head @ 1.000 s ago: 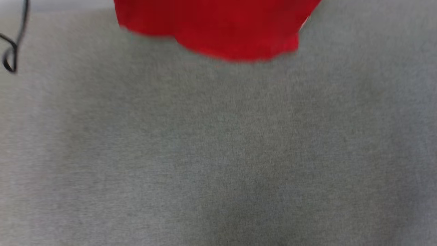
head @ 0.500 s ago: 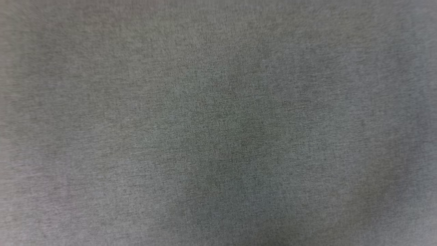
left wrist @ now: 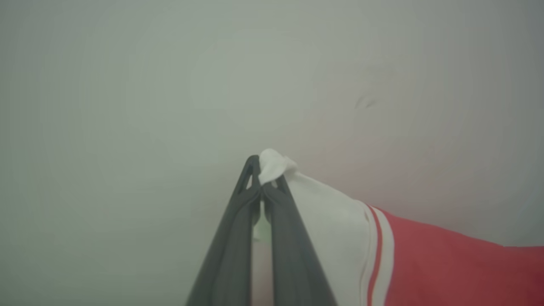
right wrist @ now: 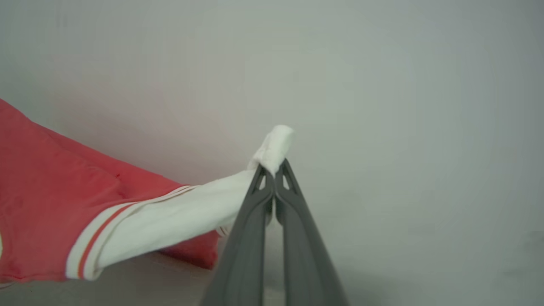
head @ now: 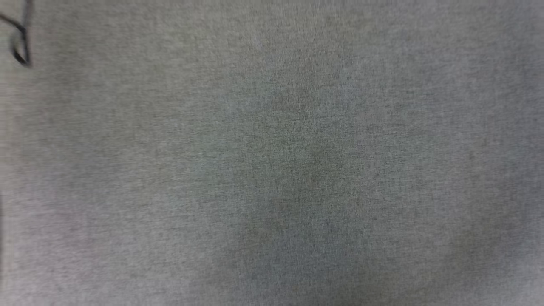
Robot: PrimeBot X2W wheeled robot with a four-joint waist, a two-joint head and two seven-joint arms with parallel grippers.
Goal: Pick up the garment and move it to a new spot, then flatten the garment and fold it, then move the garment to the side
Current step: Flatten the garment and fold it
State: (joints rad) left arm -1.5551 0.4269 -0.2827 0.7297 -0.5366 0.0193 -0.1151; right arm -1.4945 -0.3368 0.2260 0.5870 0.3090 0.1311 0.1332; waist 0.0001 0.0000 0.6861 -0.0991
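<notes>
The left fingers are pressed together with no gap at the tips, pinching a small tuft of white cloth that pokes out just past them. That tuft belongs to the garment. From the pinch, a white panel runs down toward the right of the left wrist view, crosses a band of two thin white stripes, and turns into bright red cloth that reaches the right edge. The cloth is drawn fairly smooth from the fingers outward.

The right fingers are closed in the same way on another white tuft, which sticks up above their tips. In the right wrist view a white sleeve-like strip stretches from the pinch toward the left. It meets the same double white stripe and joins a broad red area at the left edge. A further fold of red shows beneath the white strip, just beside the fingers. So the garment is held at two white ends, one in each set of fingers. Whether its red body touches anything below it cannot be told.

Behind both grips the background is a pale grey blur, with a faint dark smudge in the left wrist view.

The head view looks down on a grey worktop with a woven cloth texture. A thin black cable loops at its far left corner.
</notes>
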